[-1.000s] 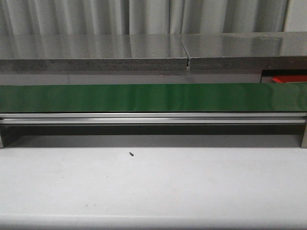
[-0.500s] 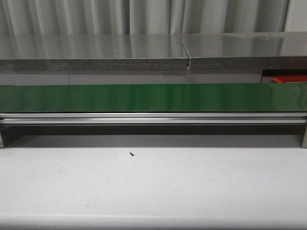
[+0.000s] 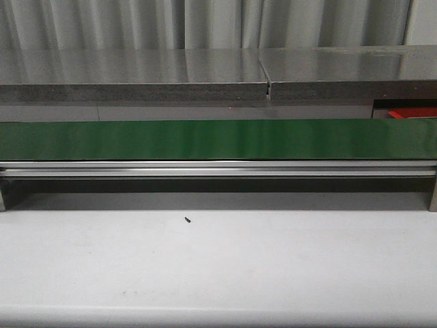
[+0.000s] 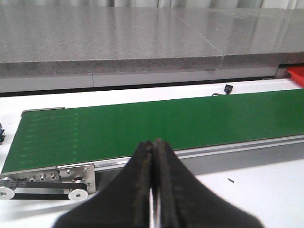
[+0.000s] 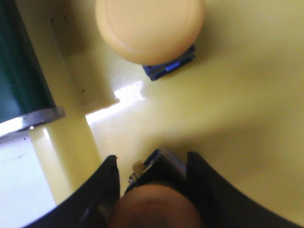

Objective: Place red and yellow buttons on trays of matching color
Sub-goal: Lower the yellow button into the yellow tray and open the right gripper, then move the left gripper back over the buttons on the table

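In the right wrist view my right gripper (image 5: pixel 152 190) is over the floor of the yellow tray (image 5: pixel 237 109). Its fingers (image 5: pixel 102 190) close on a button (image 5: pixel 154 206) with a shadowed yellowish cap and a blue base. Another yellow button (image 5: pixel 149 28) with a blue base lies in the same tray, just beyond. My left gripper (image 4: pixel 153 147) is shut and empty, in front of the green conveyor belt (image 4: pixel 156 123). A corner of the red tray (image 4: pixel 297 76) shows at the belt's far right, also in the front view (image 3: pixel 413 113). No red button is in view. Neither gripper shows in the front view.
The green belt (image 3: pixel 218 139) runs across the front view on a metal rail (image 3: pixel 218 169), with a grey counter (image 3: pixel 136 72) behind. A small dark speck (image 3: pixel 186 219) lies on the white table (image 3: pixel 218 266). The belt's roller end (image 4: pixel 47 180) is near my left gripper.
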Robot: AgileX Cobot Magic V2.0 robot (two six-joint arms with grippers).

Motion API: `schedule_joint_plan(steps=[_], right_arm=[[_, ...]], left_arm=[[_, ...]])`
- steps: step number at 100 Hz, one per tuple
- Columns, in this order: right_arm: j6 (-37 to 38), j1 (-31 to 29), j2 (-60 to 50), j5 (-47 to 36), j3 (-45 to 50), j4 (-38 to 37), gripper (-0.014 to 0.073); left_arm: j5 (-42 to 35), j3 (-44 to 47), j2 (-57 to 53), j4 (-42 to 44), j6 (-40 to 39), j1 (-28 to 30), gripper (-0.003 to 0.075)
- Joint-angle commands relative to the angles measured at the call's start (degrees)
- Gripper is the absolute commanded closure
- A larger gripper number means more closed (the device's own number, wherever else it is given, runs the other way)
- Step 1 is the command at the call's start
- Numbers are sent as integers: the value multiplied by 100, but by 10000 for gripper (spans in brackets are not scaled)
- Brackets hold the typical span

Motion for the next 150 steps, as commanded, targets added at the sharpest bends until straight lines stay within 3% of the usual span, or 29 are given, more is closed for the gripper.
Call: schedule_joint_plan(steps=[1, 7, 16, 39, 82, 104, 116, 142, 147, 150], right_arm=[[-8, -31, -166, 21, -130, 61, 206], [-8, -31, -178, 64, -130, 73, 95], [-8, -31, -278, 71, -142, 97, 13], [-137, 179, -1067, 101, -358, 121, 10], [-878, 1950, -3176, -236, -287, 182, 10], [-1017, 2310, -4076, -272, 166, 182, 13], [-1017, 2310, -4553, -353, 557, 182, 108], [-1017, 2310, -5292, -535, 926, 182, 640], [-1017, 2310, -5322, -560, 926, 182, 718], [-1017, 2310, -5328, -574, 926, 182, 709]], left_arm=[[-287, -154, 27, -176, 9, -38, 739], [-287, -154, 27, -176, 9, -38, 739], [-287, -154, 27, -176, 9, -38, 739], [-287, -154, 27, -176, 9, -38, 739], [-287, -154, 27, -176, 9, -38, 739], [-287, -154, 27, -176, 9, -38, 739], [-287, -154, 27, -176, 9, -38, 739], [-287, -154, 27, -176, 9, -38, 739], [-287, -154, 27, -176, 9, -38, 739], [-287, -154, 27, -176, 9, -38, 739]])
